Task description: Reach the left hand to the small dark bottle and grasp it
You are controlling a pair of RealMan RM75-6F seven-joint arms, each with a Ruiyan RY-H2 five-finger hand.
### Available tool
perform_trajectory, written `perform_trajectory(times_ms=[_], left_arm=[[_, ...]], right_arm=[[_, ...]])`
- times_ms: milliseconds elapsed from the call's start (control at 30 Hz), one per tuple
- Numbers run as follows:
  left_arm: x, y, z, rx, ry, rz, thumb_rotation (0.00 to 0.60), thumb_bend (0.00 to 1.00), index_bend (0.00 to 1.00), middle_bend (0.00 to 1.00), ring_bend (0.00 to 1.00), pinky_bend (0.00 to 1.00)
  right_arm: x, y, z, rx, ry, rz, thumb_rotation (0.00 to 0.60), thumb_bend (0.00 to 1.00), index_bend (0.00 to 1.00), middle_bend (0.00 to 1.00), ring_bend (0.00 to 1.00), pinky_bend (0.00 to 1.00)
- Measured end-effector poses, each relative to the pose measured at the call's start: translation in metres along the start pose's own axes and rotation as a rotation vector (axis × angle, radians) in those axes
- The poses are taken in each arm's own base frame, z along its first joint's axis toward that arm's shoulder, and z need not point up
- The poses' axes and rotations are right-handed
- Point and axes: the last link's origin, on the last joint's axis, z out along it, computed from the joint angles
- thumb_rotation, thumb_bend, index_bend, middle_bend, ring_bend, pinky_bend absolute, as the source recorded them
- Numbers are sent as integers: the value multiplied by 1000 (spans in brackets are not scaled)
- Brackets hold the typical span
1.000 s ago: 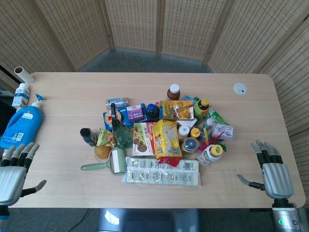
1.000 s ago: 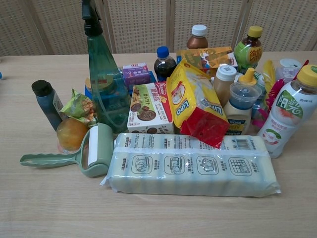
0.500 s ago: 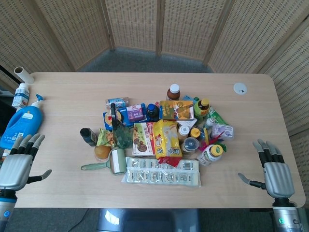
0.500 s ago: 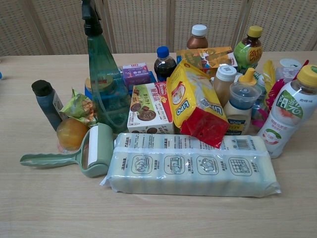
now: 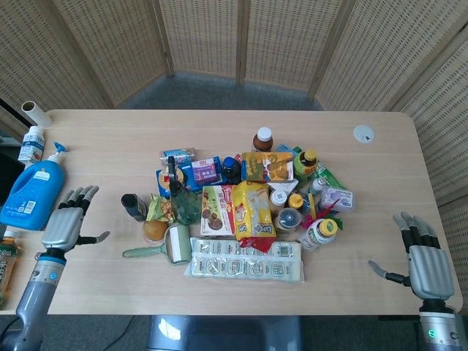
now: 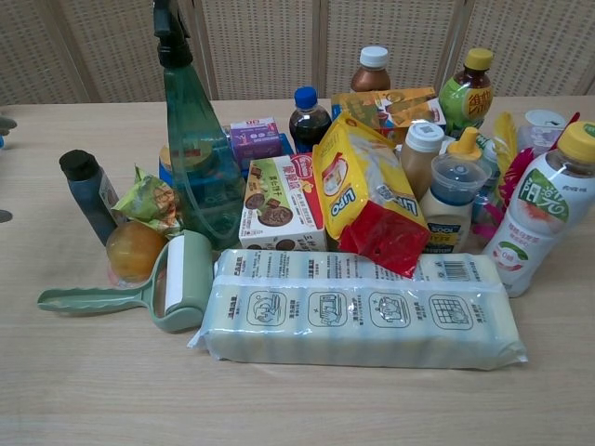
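The fingers (image 5: 79, 194) of the left hand (image 5: 66, 225) were extended and apart, thumb out to the side, holding nothing; the hand hovered above the surface (image 5: 102, 281) with bare wood between it and the target. The right hand (image 5: 424, 260) hovered at the near right corner, also splayed and empty, well apart from the clutter.

The small dark bottle (image 5: 134, 207) stood upright at the left edge of the pile — in the chest view (image 6: 88, 197) it leaned slightly, a narrow cylinder with a black cap and a pale label on its side. Judged rigid, light and smooth-walled, probably plastic or glass; liable to tip if nudged high and to slip under a loose hold. The best purchase appeared to be mid-body below the cap, approached from the open left side.

On its right the bottle was crowded: a crinkled green foil packet (image 6: 149, 200) just beside it, an orange (image 6: 133, 250) in front, and the lint roller (image 6: 182, 281) with its pale green handle lower down. A tall translucent spray bottle (image 6: 196, 139) rose behind these — hard plastic, top-heavy by the look of it. Fingers wrapping round the far side would likely brush the foil packet.
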Motion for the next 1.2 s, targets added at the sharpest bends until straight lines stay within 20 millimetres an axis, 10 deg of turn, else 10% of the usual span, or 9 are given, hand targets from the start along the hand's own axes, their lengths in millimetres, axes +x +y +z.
perform_trajectory(times_ms=[433, 600, 733, 900, 1200], left_arm=[[-51, 27, 64, -55, -8, -144, 564, 212, 0, 0, 20, 0], [-69, 38, 79, -69, -9, -231, 600, 313, 292, 288, 534, 252], [-77, 40, 85, -74, 29, -252, 600, 424, 512, 568, 743, 473], [-85, 42, 89, -71, 87, -279, 600, 436, 594, 725, 836, 591], [-68, 47, 89, -145, 206, -349, 600, 407, 586, 727, 838, 595]], right_arm=[[0, 6, -3, -46, -17, -8, 391, 149, 0, 0, 0, 0], [6, 8, -6, -62, -4, -15, 393, 150, 0, 0, 0, 0], [8, 9, -8, -70, -5, -16, 388, 150, 0, 0, 0, 0], [8, 8, -7, -66, -8, -16, 390, 150, 0, 0, 0, 0], [8, 7, -7, -59, -4, -10, 393, 150, 0, 0, 0, 0]])
